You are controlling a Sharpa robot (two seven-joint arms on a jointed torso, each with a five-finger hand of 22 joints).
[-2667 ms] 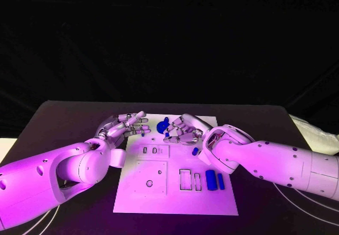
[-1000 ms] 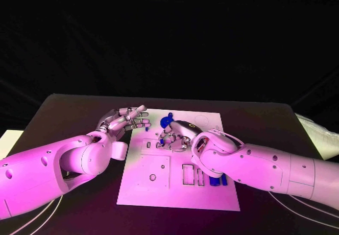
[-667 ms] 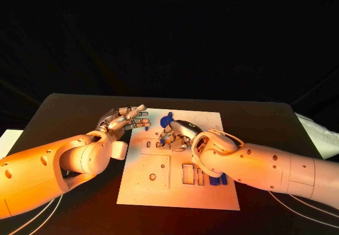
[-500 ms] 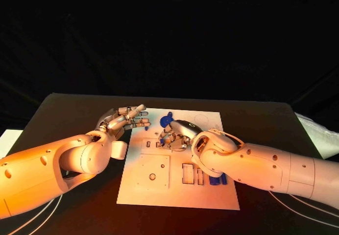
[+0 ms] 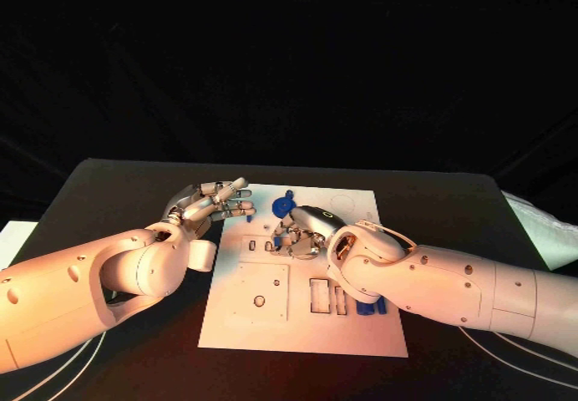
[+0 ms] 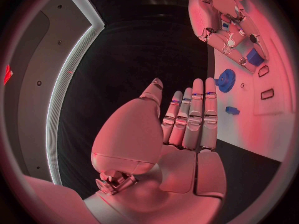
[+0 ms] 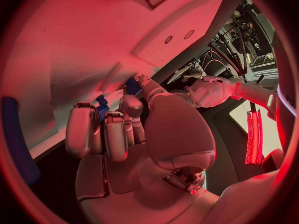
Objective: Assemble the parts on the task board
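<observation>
Leftmost, the left hand [image 5: 212, 205] hovers over the black table [image 5: 109, 200] just beside the left edge of the task board [image 5: 362, 334]; its fingers [image 6: 193, 117] lie straight and side by side, thumb apart, holding nothing. Next, near the board's far edge, a blue gear-shaped part [image 5: 283, 205] lies on the white surface, with a small blue block [image 6: 231, 110] near it. Further right, the right hand [image 5: 301, 231] hovers above the upper middle of the board, fingers [image 7: 116, 134] curled around a small blue part [image 5: 281, 241], which is mostly hidden by them; whether that part touches the board cannot be told. Behind the right forearm, two blue bars [image 5: 371, 305] lie side by side near the board's right edge.
</observation>
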